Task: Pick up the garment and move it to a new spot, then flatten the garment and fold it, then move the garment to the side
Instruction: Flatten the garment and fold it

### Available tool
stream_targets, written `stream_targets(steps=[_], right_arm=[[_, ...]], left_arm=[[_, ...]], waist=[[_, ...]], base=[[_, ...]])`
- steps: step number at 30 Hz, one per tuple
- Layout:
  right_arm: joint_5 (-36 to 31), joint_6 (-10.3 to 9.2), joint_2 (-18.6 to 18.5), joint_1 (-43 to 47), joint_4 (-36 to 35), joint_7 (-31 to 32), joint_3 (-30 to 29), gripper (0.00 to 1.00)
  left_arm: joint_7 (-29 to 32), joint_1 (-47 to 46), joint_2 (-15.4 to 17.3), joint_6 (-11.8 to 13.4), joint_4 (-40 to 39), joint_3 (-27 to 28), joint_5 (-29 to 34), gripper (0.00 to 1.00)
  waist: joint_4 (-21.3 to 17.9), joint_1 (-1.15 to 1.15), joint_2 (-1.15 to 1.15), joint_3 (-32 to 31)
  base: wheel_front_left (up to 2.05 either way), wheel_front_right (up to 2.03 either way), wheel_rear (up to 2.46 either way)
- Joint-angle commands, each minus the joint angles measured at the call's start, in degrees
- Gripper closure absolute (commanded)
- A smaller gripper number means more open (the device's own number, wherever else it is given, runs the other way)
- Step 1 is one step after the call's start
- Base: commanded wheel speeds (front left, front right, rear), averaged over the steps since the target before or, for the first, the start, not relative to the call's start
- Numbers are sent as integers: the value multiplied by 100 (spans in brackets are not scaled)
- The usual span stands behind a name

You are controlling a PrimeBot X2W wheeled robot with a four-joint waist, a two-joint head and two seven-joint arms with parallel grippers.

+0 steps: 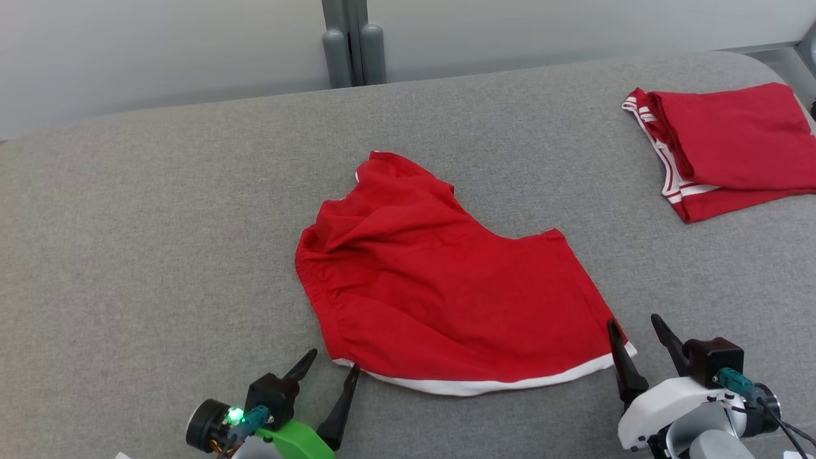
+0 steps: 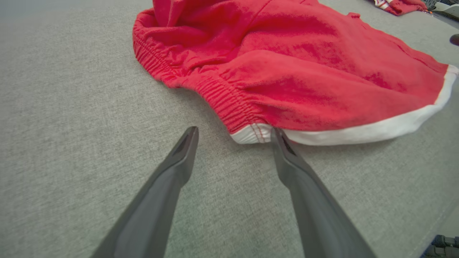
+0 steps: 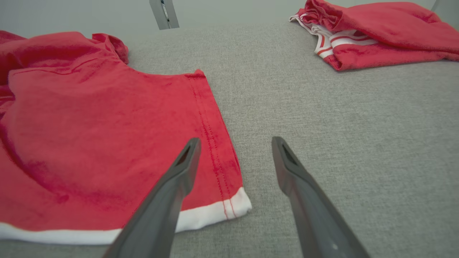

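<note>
A red garment (image 1: 440,287) with a white hem lies rumpled in the middle of the grey table (image 1: 127,255); it looks like shorts with an elastic waistband at its left. My left gripper (image 1: 333,360) stands open at the garment's near left corner (image 2: 251,133), one fingertip touching the white hem there. My right gripper (image 1: 634,322) is open at the near right corner (image 3: 229,200), its left finger over the cloth and its right finger over bare table. A corner of the garment sits between each pair of fingers.
A second red garment (image 1: 727,150) with white stripes lies folded at the far right of the table (image 3: 376,32). A grey post (image 1: 350,44) rises behind the table's far edge. Bare table stretches to the left of the middle garment.
</note>
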Motion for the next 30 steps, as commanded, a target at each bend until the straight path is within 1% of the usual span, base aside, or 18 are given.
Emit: stream_targets(steps=[1, 8, 11, 12, 14, 15, 16, 17, 21, 25, 30], right_arm=[[43, -10, 9, -117, 95, -16, 9, 0], [165, -10, 79, -352, 629, -16, 98, 0], [221, -9, 118, -441, 815, -16, 182, 0], [254, -10, 123, -471, 883, -16, 193, 0], [337, -9, 138, -509, 1044, -16, 256, 0], [393, -9, 150, -545, 1091, -16, 289, 0], [468, -9, 166, -570, 1199, -15, 349, 54], [522, -9, 170, -581, 1279, -13, 405, 100], [675, -10, 165, -584, 1348, -3, 498, 100], [849, -9, 84, -469, 916, -9, 453, 100], [950, -9, -40, -433, 186, -10, 428, 100]], left_arm=[[0, -148, 68, -13, 99, -59, -54, 0], [1, -477, 22, -13, 422, -366, -287, 0], [1, -604, 86, -13, 445, -553, -345, 0], [0, -631, 95, -13, 388, -593, -385, 22], [1, -626, 127, -13, 314, -633, -413, 82], [1, -604, 138, -13, 285, -677, -434, 100], [1, -580, 156, -14, 234, -715, -445, 100], [1, -562, 173, -14, 197, -729, -456, 100], [1, -393, 197, -14, -28, -683, -511, 100], [1, -180, 253, -14, -508, -526, -443, 100], [1, -6, 390, -14, -1224, -393, -401, 100]], waist=[[-37, 0, 0, 57], [-92, 0, 0, 135], [-116, 0, 0, 155], [-124, 0, 0, 164], [-131, 0, 0, 179], [-132, 0, 0, 182], [-127, 0, 0, 183], [-122, 0, 0, 182], [-83, 0, 0, 146], [-45, 0, 0, 90], [3, 0, 0, 40]], base=[[0, 0, 0], [0, 0, 0], [0, 0, 0], [0, 0, 0], [0, 0, 0], [0, 0, 0], [0, 0, 0], [0, 0, 0], [0, 0, 0], [0, 0, 0], [0, 0, 0]])
